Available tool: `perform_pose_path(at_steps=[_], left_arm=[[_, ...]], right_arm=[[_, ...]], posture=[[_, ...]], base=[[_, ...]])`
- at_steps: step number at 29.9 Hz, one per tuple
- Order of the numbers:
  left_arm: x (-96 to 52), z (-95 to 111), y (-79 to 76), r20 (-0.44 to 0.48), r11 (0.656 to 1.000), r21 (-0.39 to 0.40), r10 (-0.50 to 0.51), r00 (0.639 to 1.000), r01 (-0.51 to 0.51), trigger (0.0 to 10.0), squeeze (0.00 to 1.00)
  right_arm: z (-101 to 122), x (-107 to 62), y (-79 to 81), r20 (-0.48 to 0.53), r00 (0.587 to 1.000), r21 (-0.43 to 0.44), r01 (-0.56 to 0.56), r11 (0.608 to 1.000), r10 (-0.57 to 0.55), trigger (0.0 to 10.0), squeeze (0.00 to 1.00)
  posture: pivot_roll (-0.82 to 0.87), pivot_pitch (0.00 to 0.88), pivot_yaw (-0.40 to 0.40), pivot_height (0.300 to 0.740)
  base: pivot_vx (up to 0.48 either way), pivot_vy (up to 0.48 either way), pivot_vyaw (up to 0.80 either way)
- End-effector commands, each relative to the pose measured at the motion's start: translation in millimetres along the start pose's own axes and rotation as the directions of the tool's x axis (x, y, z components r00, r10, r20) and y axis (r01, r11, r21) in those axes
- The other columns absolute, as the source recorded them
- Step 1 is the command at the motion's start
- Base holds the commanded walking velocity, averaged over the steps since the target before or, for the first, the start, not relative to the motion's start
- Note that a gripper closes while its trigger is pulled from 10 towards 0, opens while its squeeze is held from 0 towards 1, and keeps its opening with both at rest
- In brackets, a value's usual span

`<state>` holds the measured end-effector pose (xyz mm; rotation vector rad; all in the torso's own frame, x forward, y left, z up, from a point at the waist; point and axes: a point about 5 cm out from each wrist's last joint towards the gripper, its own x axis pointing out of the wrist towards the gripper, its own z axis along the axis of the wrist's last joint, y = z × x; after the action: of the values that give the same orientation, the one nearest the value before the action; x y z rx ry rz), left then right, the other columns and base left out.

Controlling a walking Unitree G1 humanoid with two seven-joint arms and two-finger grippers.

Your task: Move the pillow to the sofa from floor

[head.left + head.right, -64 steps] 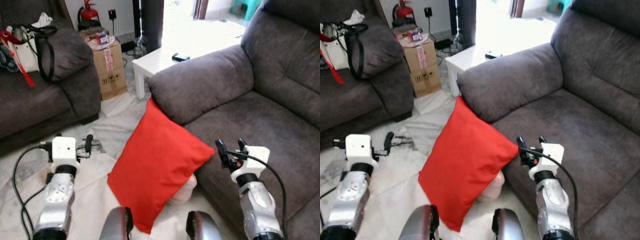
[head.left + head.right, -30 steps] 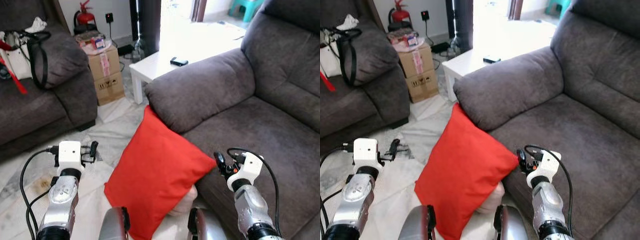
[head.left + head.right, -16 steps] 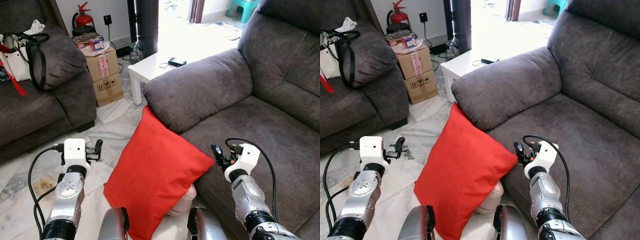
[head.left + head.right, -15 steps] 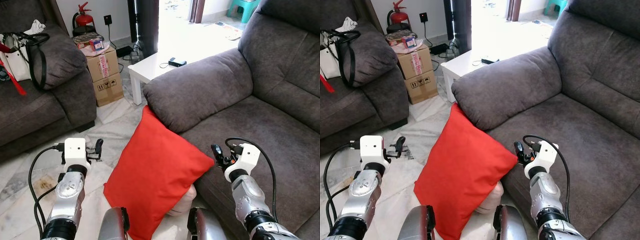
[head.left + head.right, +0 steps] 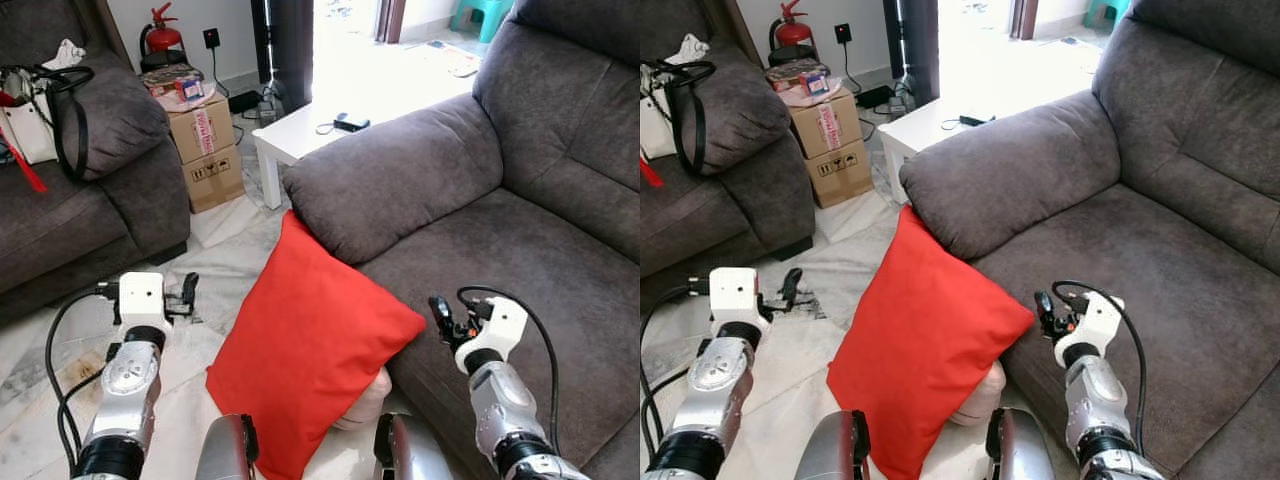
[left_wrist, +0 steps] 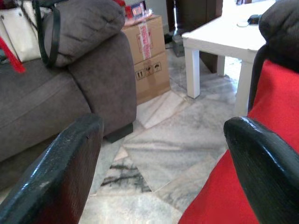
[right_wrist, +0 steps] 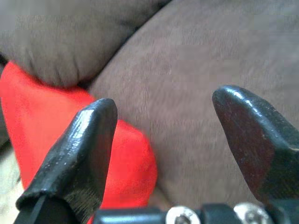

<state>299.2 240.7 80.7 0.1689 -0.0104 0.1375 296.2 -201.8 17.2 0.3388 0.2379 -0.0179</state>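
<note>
- Leaning on edge, the red pillow (image 5: 310,345) stands on the floor (image 5: 225,255) with its upper corner tucked under the sofa (image 5: 520,200) armrest and its right corner against the front edge of the seat.
- Judging by its plump, creased cover, it is light and soft and would sag if pinched at one corner; the two side edges look like the best places to hold, one gripper on each, squeezing well into the stuffing.
- Something pale shows under its lower edge; I cannot tell what.
- The right gripper (image 5: 1045,312) hovers just beside the pillow's right corner, over the seat's front edge, fingers spread wide and empty.
- The left gripper (image 5: 188,295) hangs above the floor, apart from the pillow's left edge, likewise wide open, holding nothing.
- Beyond, a cardboard box (image 5: 205,150) by the second sofa (image 5: 90,190) carries printed handling marks and a pink label, too small to read.
- A white table (image 5: 330,115) stands behind the armrest.
</note>
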Motion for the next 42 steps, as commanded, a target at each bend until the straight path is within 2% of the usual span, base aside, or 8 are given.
perform_pose_path(at_steps=[1, 3, 7, 17, 20, 30, 42], left_arm=[[-1.8, 2.1, 9.1, 0.006, 1.0, 0.009, 0.023, 1.0, -0.023, 10.0, 0.0], [-5.3, 2.1, 13.0, 0.008, 1.0, 0.013, 0.025, 1.0, -0.025, 10.0, 0.0], [-6.6, 2.2, 13.8, 0.008, 1.0, 0.016, 0.022, 1.0, -0.022, 10.0, 0.0], [-5.3, 7.3, 21.7, 0.02, 0.999, 0.041, 0.033, 0.999, -0.033, 10.0, 0.0], [-7.8, 6.9, 18.3, 0.017, 0.999, 0.039, 0.026, 1.0, -0.027, 10.0, 0.0], [-0.1, 9.0, 12.8, 0.02, 1.0, 0.026, 0.012, 1.0, -0.013, 10.0, 0.0], [-1.5, 7.0, 2.3, 0.014, 1.0, 0.014, -0.014, 1.0, 0.014, 10.0, 0.0]], right_arm=[[-5.2, -1.2, 4.6, -0.017, 0.999, -0.018, -0.029, 0.999, 0.028, 10.0, 0.0], [-8.6, -0.4, 11.6, -0.03, 0.998, -0.03, -0.052, 0.998, 0.051, 10.0, 0.0], [-8.9, -0.2, 13.2, -0.025, 0.998, -0.024, -0.055, 0.998, 0.054, 10.0, 0.0], [-12.5, 1.6, 19.0, -0.045, 0.997, -0.008, -0.059, 0.998, 0.058, 10.0, 0.0], [-8.8, 2.8, 16.0, -0.04, 0.998, -0.015, -0.052, 0.999, 0.052, 10.0, 0.0], [0.4, 7.3, 16.7, -0.007, 0.999, -0.014, -0.045, 0.999, 0.045, 10.0, 0.0], [5.5, 6.5, 7.9, 0.008, 1.0, -0.019, -0.019, 1.0, 0.019, 10.0, 0.0]], posture=[[0.11, 0.144, -0.015, 0.592], [0.12, 0.155, -0.005, 0.592], [0.12, 0.158, 0.002, 0.592], [0.17, 0.138, -0.001, 0.592], [0.15, 0.115, 0.005, 0.592], [0.12, 0.103, -0.003, 0.592], [0.11, 0.122, -0.007, 0.592]], base=[[0.0, 0.0, 0.0], [0.0, 0.0, 0.67], [0.0, 0.0, 0.8], [0.0, 0.0, 0.0], [0.0, 0.0, 0.0], [0.203, 0.0, 0.0], [0.243, 0.0, 0.0]])
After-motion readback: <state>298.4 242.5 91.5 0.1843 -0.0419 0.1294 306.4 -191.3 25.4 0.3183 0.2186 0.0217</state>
